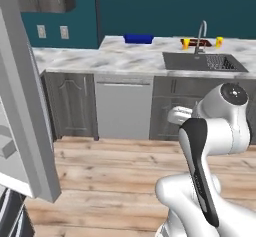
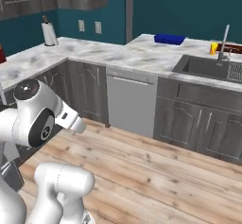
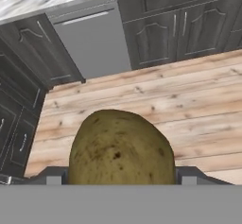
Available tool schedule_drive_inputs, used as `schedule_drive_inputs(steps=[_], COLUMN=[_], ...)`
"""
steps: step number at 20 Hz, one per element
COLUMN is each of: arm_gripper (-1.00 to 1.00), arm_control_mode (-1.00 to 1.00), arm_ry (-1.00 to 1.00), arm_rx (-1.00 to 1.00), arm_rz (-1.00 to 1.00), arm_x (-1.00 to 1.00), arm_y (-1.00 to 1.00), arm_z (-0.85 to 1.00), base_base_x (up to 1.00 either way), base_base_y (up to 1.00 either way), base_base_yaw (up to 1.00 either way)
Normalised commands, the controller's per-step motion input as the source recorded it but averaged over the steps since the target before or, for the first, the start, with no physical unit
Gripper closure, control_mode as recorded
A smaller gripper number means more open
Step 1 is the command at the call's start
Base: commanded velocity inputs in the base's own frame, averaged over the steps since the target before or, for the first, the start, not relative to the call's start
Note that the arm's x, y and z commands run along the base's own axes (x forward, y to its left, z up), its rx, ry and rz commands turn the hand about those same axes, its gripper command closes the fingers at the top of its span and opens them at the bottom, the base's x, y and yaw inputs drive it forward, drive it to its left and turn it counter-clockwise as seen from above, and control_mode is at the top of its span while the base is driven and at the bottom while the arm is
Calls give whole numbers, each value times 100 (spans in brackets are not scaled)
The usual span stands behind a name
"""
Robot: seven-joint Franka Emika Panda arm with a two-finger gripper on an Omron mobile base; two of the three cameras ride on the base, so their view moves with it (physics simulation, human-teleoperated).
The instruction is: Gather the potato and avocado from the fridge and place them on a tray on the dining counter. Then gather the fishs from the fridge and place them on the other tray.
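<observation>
Clamped between the two dark finger tips of the gripper (image 3: 121, 180) sits a large brown potato (image 3: 120, 147), the jaws spread wide around its sides. Its skin is dull tan-olive, mottled with small dark specks, its top broadly rounded. It hangs above the pale wooden plank floor (image 3: 189, 109), facing the dark grey cabinets. On the grey-white marbled dining counter (image 1: 115, 56) rest the small bright blue tray (image 1: 138, 38) and, beside the faucet, the dark reddish-brown tray (image 1: 200, 42).
</observation>
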Motion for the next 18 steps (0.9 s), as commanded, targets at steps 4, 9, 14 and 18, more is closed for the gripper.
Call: schedule_drive_inputs(steps=[4, 9, 14, 18], arm_gripper=[100, 100, 100, 100], arm_control_mode=[100, 100, 100, 100], arm_ry=[0, 0, 0, 0], arm_rx=[0, 0, 0, 0], arm_rz=[0, 0, 0, 0], arm_x=[0, 0, 0, 0], arm_y=[0, 0, 0, 0], arm_z=[0, 0, 0, 0], base_base_x=[32, 57, 63, 58], base_base_y=[0, 1, 1, 0], base_base_yaw=[-12, -15, -18, -23])
